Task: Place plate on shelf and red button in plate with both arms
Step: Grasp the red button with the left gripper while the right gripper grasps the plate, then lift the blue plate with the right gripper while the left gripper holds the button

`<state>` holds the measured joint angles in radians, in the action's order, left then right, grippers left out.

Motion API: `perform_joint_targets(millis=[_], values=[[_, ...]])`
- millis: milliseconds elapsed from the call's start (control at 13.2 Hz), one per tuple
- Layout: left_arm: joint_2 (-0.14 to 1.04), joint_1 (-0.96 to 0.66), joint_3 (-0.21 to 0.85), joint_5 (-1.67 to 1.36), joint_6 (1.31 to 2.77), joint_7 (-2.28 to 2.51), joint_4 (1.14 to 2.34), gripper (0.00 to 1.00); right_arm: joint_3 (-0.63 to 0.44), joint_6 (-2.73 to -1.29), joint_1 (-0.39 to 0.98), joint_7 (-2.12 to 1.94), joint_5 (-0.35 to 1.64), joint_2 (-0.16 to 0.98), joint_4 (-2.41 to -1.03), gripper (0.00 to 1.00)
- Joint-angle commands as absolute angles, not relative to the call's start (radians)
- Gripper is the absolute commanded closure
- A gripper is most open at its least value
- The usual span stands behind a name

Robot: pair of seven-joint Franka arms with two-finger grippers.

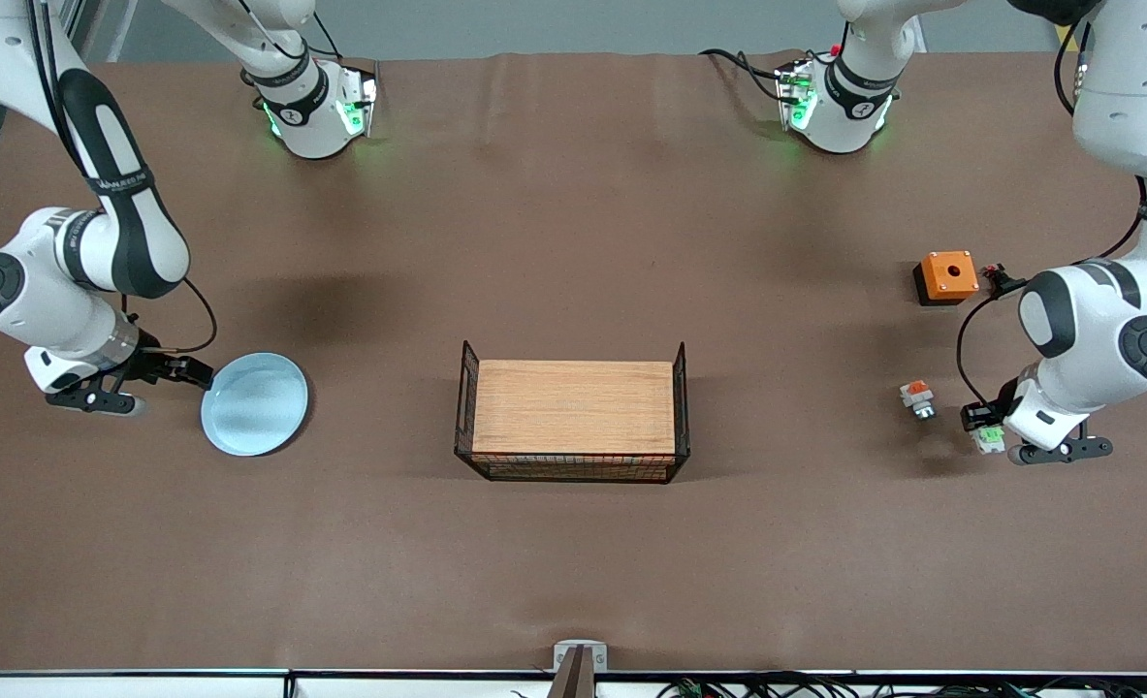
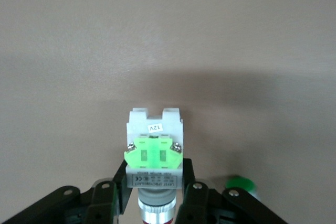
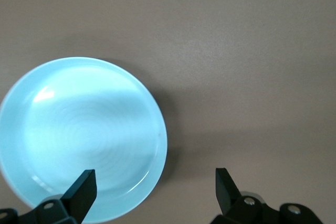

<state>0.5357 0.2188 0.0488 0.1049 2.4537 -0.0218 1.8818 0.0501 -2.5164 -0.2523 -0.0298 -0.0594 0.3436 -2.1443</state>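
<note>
The left end effector point(image 1: 988, 427) is clamped on the red button point(image 1: 988, 438), low over the tabletop point(image 1: 573, 242) at the left arm's end, at about three o'clock from the wire basket. In the left wrist view its black fingers point(image 2: 118, 187) press both sides of the button's grey body, the bright green block point(image 2: 153, 155) faces up with a white terminal piece past it, and the dark red cap point(image 2: 155, 219) sits between the fingers close to the wrist. Whether the button touches the tabletop cannot be told.

The right end effector point(image 1: 200, 373) stands apart, gripping nothing, at the right arm's end. It sits at the plate's rim at about ten o'clock on the plate point(image 1: 255, 403). In the right wrist view one black fingertip point(image 3: 81, 188) lies over the plate's edge and the other is over bare tabletop beside it. The plate rests flat on the tabletop, pale blue and glossy, at about nine o'clock from the basket.

The wire basket point(image 1: 680, 407) stands mid-tabletop with a wooden board point(image 1: 573, 405) inside. A second small button unit with an orange block point(image 1: 917, 397) lies just beside the held button, at about ten o'clock from it. An orange box with a black base point(image 1: 946, 276) sits farther from the front camera, at about one o'clock from the orange-block unit.
</note>
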Motion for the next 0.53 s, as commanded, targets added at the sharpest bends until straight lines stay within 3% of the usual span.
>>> perform_joint_targets(millis=[0,227,454], values=[[0.411,0.222,0.095,0.124,2.334,-0.025,1.901,1.00,0.066,-2.571,-0.293,-0.041,-0.063,0.396,-2.145,0.01],[0.347,0.222,0.129,0.123,2.260,-0.017,1.891,1.00,0.066,-2.586,-0.291,-0.034,-0.020,0.437,-2.143,0.03],[0.305,0.222,0.163,0.123,2.226,-0.012,1.876,1.00,0.067,-2.614,-0.287,-0.035,0.017,0.463,-2.141,0.21]])
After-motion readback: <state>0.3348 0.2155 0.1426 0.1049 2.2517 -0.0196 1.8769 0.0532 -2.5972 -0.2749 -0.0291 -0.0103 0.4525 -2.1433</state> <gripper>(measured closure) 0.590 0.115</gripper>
